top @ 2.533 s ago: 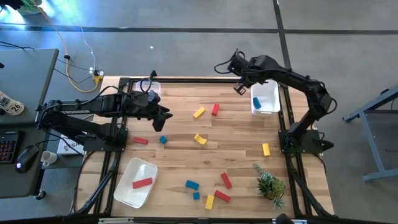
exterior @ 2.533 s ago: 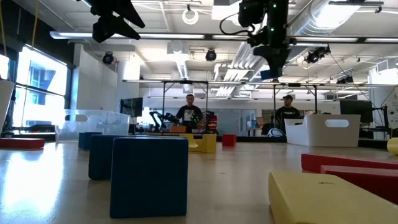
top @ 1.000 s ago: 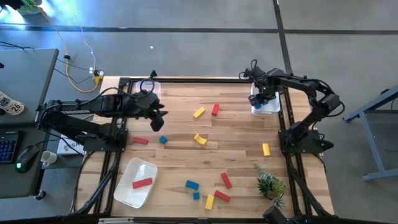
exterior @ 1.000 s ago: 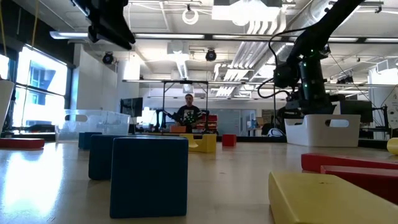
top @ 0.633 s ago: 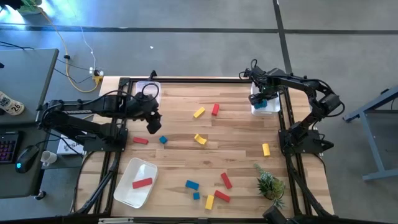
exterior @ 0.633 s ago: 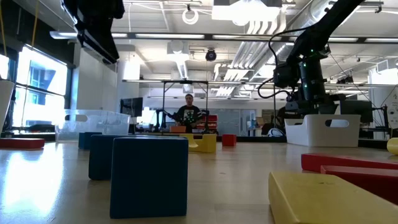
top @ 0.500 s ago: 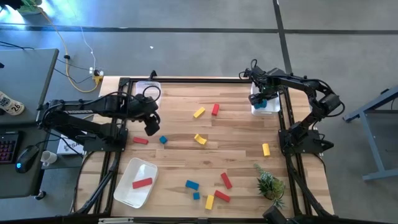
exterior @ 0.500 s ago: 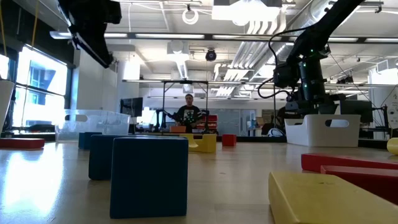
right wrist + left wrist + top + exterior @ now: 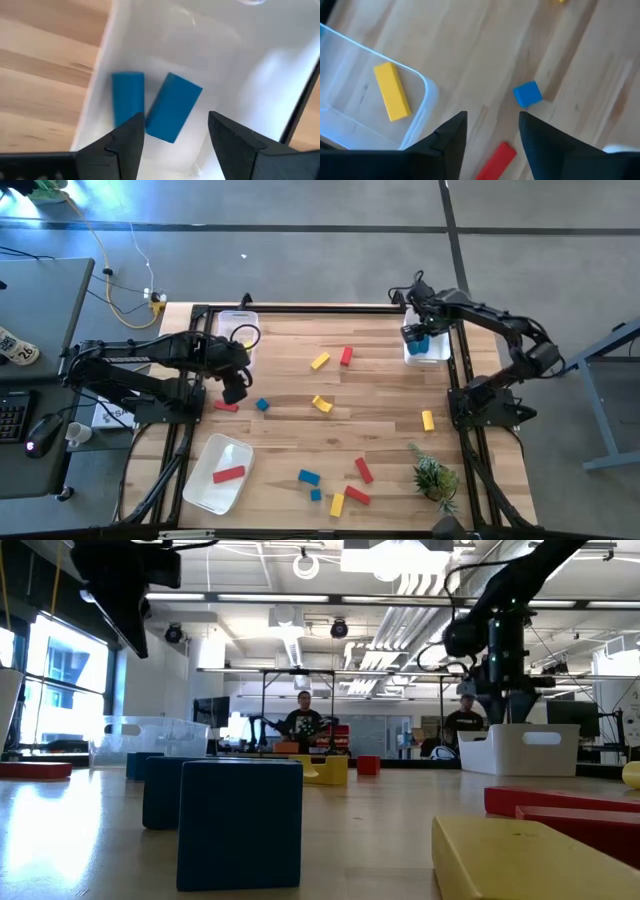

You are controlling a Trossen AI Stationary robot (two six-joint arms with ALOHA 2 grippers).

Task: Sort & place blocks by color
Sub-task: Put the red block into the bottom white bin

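red bar (image 9: 496, 161) cut off by frame edge, yellow block (image 9: 530, 858) cropped at corner

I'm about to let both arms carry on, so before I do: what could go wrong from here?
1. The left pincer hangs open near the red bar, the blue cube and the clear bin holding a yellow bar; descending off-centre could nudge a block or clip the bin's wall.
2. The right pincer is open low over the white bin with two blue blocks; a sideways retreat might catch the rim and shift the bin.
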